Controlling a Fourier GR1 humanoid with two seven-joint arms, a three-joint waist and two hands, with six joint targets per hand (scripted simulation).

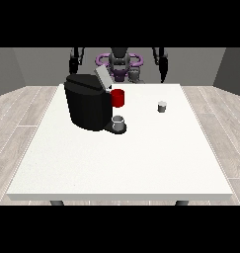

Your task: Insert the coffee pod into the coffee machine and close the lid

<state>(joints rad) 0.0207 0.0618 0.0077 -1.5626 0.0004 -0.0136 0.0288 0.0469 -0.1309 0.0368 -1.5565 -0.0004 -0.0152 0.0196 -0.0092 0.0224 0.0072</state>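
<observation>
your coffee pod (162,106) sits alone on the white table (121,163), well apart from the coffee machine (88,102) with its lid (102,78) up, and both hands hang back, fingers unreadable, so a careless reach could topple it.

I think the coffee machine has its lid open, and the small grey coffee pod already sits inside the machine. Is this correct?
Not quite. The front view shows the coffee machine with its lid raised, but the coffee pod stands on the table, apart from the machine, toward the view's right.
</observation>
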